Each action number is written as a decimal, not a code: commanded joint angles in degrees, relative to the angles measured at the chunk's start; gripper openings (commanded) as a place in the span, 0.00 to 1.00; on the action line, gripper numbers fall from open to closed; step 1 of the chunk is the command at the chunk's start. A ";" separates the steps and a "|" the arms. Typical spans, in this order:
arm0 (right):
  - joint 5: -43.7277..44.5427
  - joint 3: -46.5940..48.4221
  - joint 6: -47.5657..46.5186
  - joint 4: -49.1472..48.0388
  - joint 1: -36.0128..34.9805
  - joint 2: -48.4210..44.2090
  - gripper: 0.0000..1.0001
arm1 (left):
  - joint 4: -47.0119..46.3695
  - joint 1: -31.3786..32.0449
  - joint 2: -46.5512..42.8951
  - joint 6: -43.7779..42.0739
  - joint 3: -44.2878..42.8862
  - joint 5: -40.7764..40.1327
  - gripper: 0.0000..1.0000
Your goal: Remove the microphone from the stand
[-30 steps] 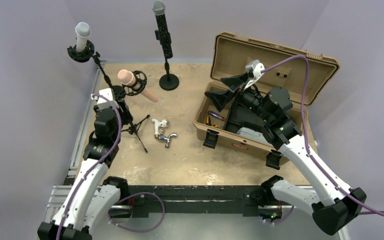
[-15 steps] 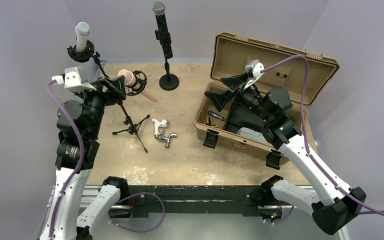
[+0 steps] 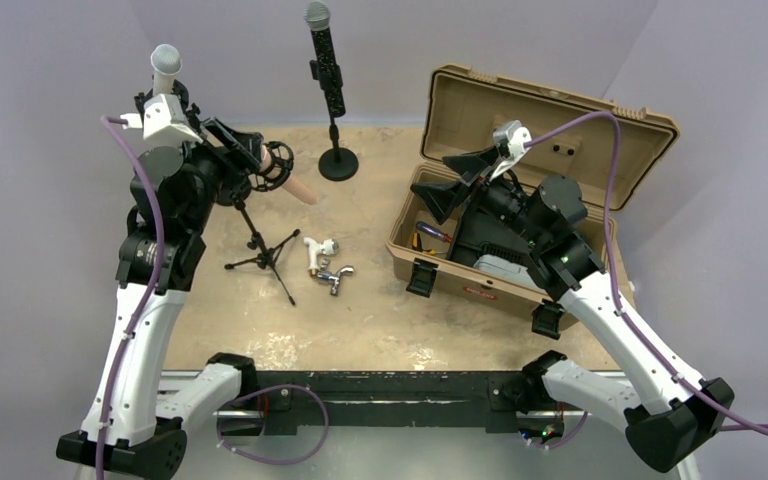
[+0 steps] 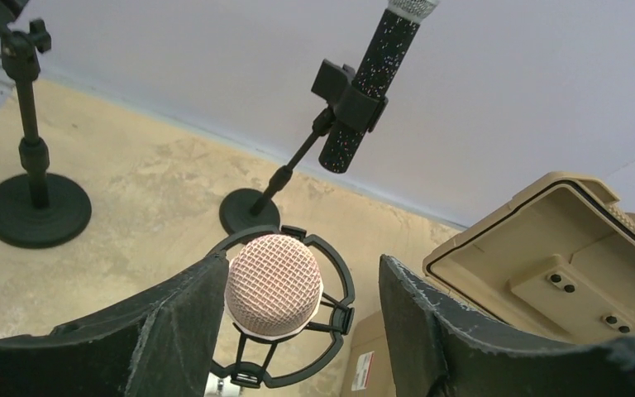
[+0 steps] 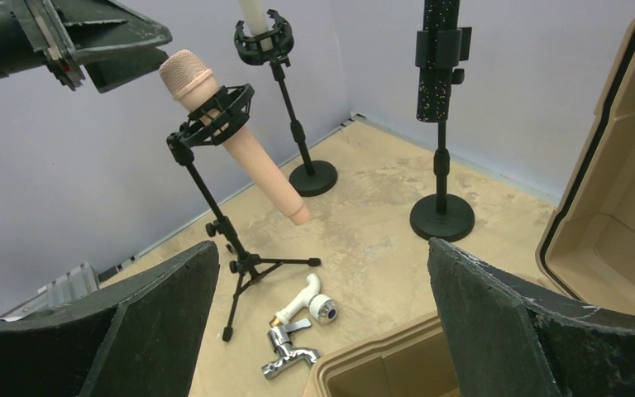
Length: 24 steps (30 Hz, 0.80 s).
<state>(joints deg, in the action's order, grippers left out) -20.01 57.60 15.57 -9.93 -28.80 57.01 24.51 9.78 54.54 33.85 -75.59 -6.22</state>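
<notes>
- One pink microphone (image 5: 240, 153) is what we are after. It sits tilted in a black ring mount (image 4: 336, 273) on top of a tripod stand (image 3: 260, 247), mesh head high and tail slanting down toward the table (image 3: 380, 305).
- The left gripper (image 4: 302, 269) is right at that mesh head, jaws spread wide to either side of it. In the wrist view one finger (image 4: 178, 318) sits just beside the head, and we cannot tell whether it touches. Nothing is clamped.
- Near the tripod's feet we see white and chrome faucet parts (image 3: 326, 263) lying loose on the tabletop.
- Over on the right, the right gripper (image 3: 435, 178) hangs above the open tan case (image 3: 560, 112), jaws wide apart and holding nothing.
- At the back, a black speckled microphone (image 3: 326, 62) stands upright in a clip on a round-based stand.
- In the back left corner a white microphone (image 3: 165, 68) stands upright in its own mount, just behind the left wrist.
</notes>
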 commanded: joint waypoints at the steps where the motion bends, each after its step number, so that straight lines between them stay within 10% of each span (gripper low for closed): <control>1: 1.28 -0.19 -0.36 -0.61 0.14 -1.20 0.95 | 0.15 -0.29 -0.17 3.00 0.44 0.29 0.64; 24: 1.55 -0.21 -0.04 -0.79 0.15 -0.59 0.95 | -1.82 -0.29 1.93 0.39 4.58 -0.93 0.38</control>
<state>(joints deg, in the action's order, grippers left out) -19.03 57.60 15.55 -9.91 -28.80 56.90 24.18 9.78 56.49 35.35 -71.31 -7.22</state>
